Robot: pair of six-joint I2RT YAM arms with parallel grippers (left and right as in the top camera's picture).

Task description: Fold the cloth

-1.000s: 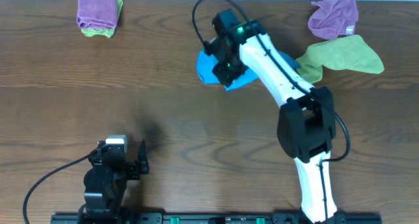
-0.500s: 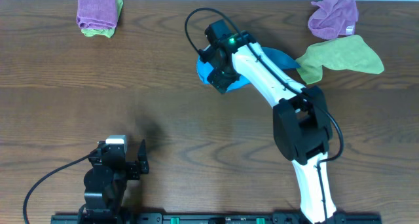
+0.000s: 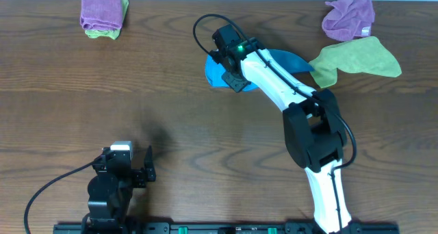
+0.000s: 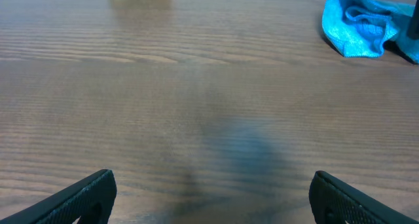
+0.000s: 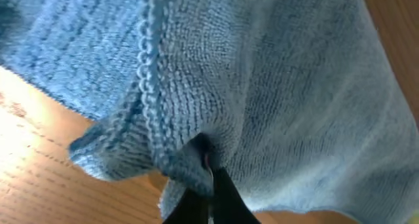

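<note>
Wood tabletop [image 3: 171, 124], far centre: your right tool [image 5: 208, 185] pinches the bunched blue cloth [image 3: 215, 71], clamped on its hem; left tool [image 4: 211, 185] rests, jaws apart, nr front edge.

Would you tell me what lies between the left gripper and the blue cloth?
Only bare table separates the left gripper from the cloth, as the left wrist view shows.

The right arm [image 3: 280, 80] reaches far forward, and the right gripper [image 5: 208, 188] pinches tight on a fold of the cloth [image 5: 275, 86] at its tips. The left arm [image 3: 108, 189] sits folded back, the left gripper [image 4: 213, 181] with fingers [image 4: 82, 198] spread wide.
</note>
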